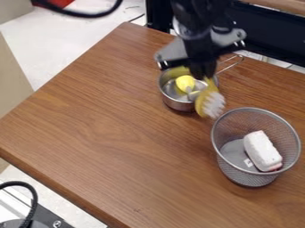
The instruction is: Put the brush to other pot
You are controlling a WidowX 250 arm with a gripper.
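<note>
The black gripper (204, 71) hangs at the upper middle, over the right side of a small metal pot (179, 104). It is shut on a yellow brush (204, 99) with white bristles, which hangs tilted in front of the pot's right rim, bristles facing right. Inside the pot lies a yellow round object (185, 83), with something silvery beside it. To the lower right stands a round wire mesh basket (250, 179), holding a white block-like item (261, 150) with a reddish underside.
The pot's wire handle (231, 63) points to the upper right, behind the gripper. The wooden table (101, 120) has its left edge running diagonally. A dark rail (268, 33) runs behind the table's far edge.
</note>
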